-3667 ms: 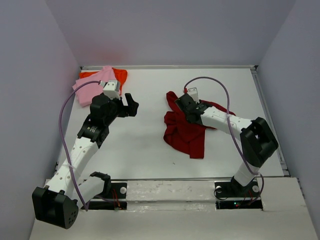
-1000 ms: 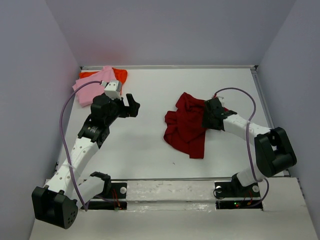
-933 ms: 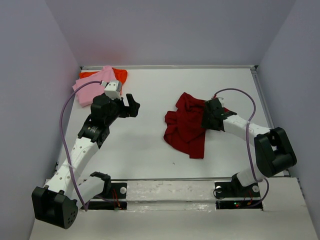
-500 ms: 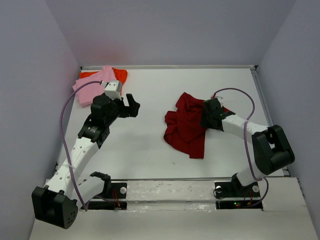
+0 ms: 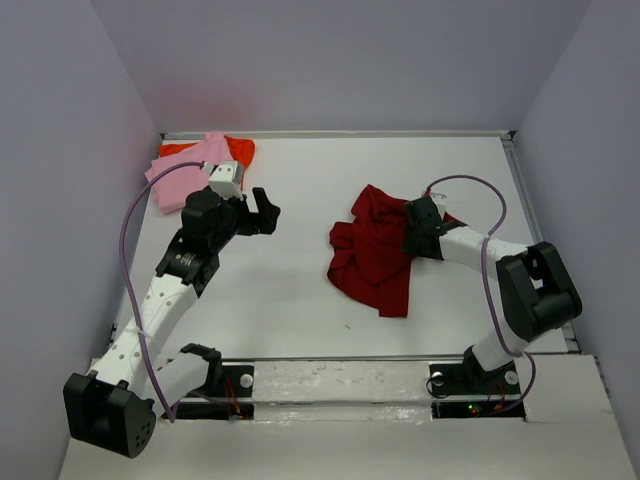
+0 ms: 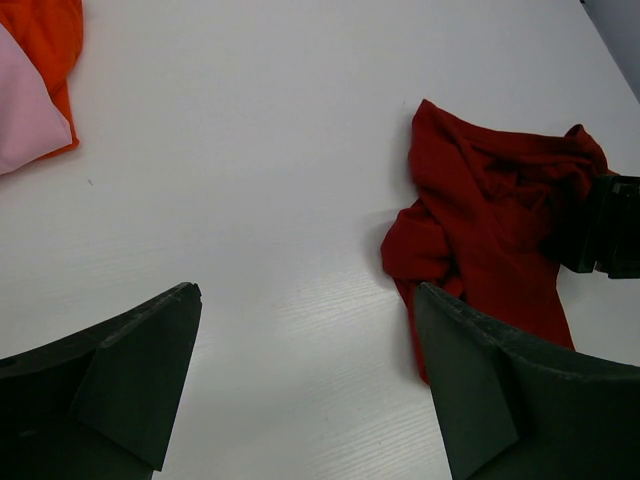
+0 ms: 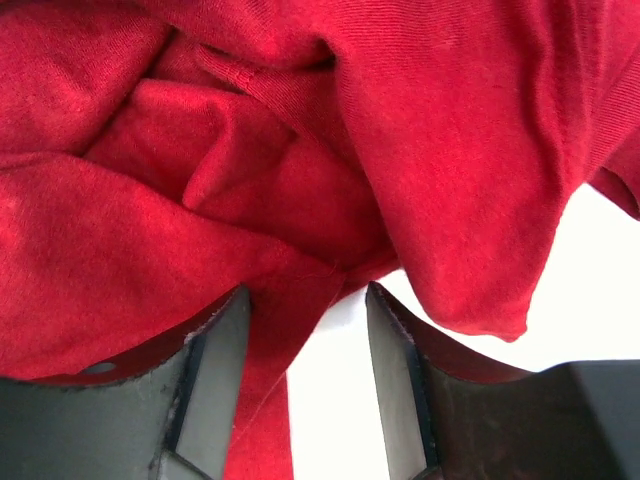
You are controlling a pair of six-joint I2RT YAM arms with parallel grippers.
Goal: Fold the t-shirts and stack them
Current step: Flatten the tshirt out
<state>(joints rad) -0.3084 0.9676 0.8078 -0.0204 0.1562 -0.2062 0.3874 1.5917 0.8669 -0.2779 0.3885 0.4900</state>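
Observation:
The dark red t-shirt (image 5: 372,258) lies crumpled right of the table's middle; it also shows in the left wrist view (image 6: 480,225). My right gripper (image 5: 413,233) is down at its right edge. In the right wrist view its jaws (image 7: 307,300) stand open, with a flap of the red cloth (image 7: 280,150) lying between them over the white table. The light pink t-shirt (image 5: 185,177) lies on the bright orange t-shirt (image 5: 240,151) at the far left corner. My left gripper (image 5: 265,212) is open and empty, held above bare table (image 6: 305,292) between the two piles.
White table (image 5: 300,180) with a raised rim at the back and right side (image 5: 530,215). Purple-grey walls close in the left, back and right. The right arm's cable (image 5: 470,185) loops above the red shirt's right side.
Since 3.7 s ago my right gripper moved from the red shirt's upper left to its right edge, and the cloth's upper part shifted right. In the last second only the right elbow shifted slightly. Left arm unchanged.

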